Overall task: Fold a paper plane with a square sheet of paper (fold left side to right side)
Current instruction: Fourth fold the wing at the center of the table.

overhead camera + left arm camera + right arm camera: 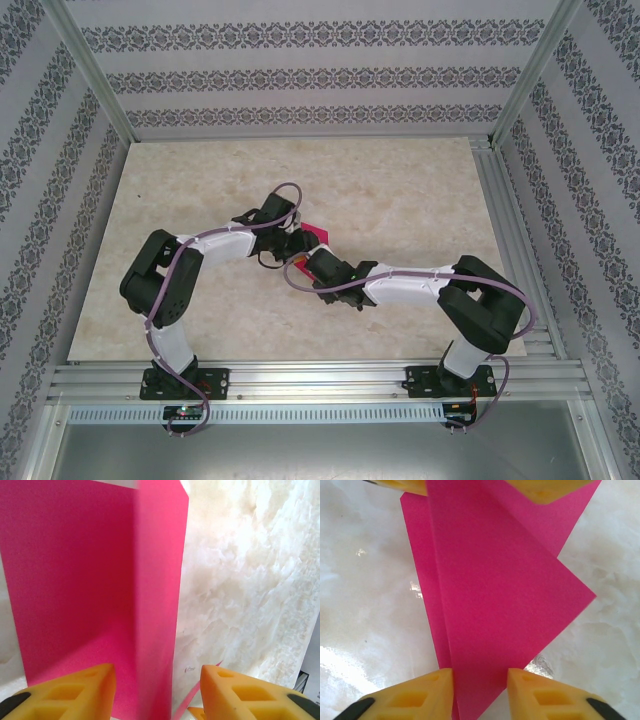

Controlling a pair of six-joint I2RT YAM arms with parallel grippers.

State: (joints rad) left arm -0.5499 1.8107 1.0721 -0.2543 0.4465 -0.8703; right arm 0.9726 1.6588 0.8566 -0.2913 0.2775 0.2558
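We find the sheet of paper [495,590] lying on the pale marbled table [250,580], partly folded into overlapping layers, and caught between the 2 hands, which face each other across it. In the right wrist view the right gripper [480,680] has its 2 yellow fingers standing apart with a narrowing end of the paper running into the gap between them. So thin a sheet cannot be pinched at that spread, so we read this hand as released rather than clamped. The paper fans out ahead of its fingertips to a corner on its right. The left gripper [157,680] is likewise spread, its fingers parted with a raised flap of the sheet passing through the gap, and most of the paper stretches ahead and to that hand's left. We judge the sheet light, limp and easily creased (a careless squeeze would leave a stray wrinkle), and smooth enough to slide on the table. The sound place to take hold is a free edge or corner, pinched flat while the other hand pins the layers near the crease.
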